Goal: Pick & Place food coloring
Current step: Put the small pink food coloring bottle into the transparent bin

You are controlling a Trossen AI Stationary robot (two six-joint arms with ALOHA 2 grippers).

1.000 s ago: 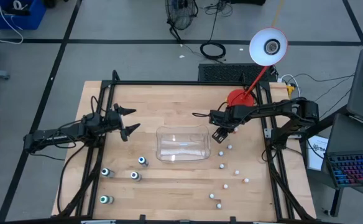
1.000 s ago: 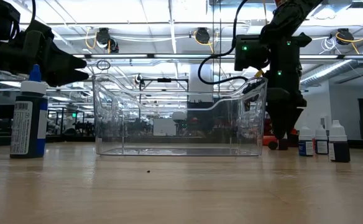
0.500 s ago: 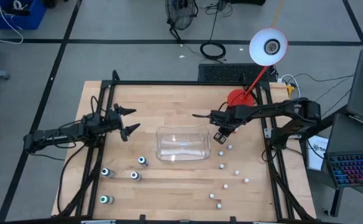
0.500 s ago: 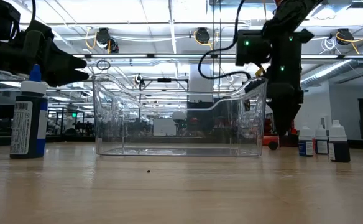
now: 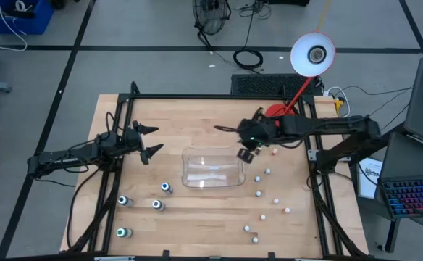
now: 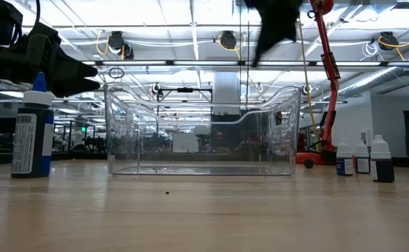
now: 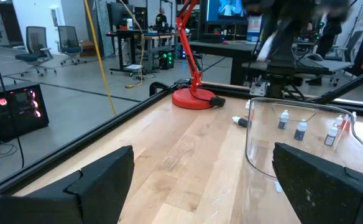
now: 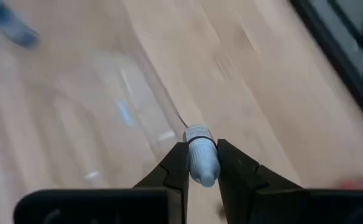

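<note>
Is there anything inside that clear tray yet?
No bottles show inside the clear tray; low view shows its floor bare. The right gripper holds a bottle above its edge.

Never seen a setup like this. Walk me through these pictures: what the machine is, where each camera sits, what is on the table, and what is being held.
This is a robot with two dark arms at a wooden table, each ending in a two-finger gripper. One camera looks straight down from above, one sits level with the table top, and one rides on each arm's wrist.

In the middle stands a clear plastic tray. Tiny food coloring bottles stand around it: some with coloured tops on the left, more whitish ones on the right.

The right gripper hangs above the tray's right end. Its wrist camera shows its fingers shut on one small bottle, with the tray's clear wall below. The left gripper waits left of the tray, fingers open and holding nothing.

A red desk lamp stands at the table's far edge.
</note>
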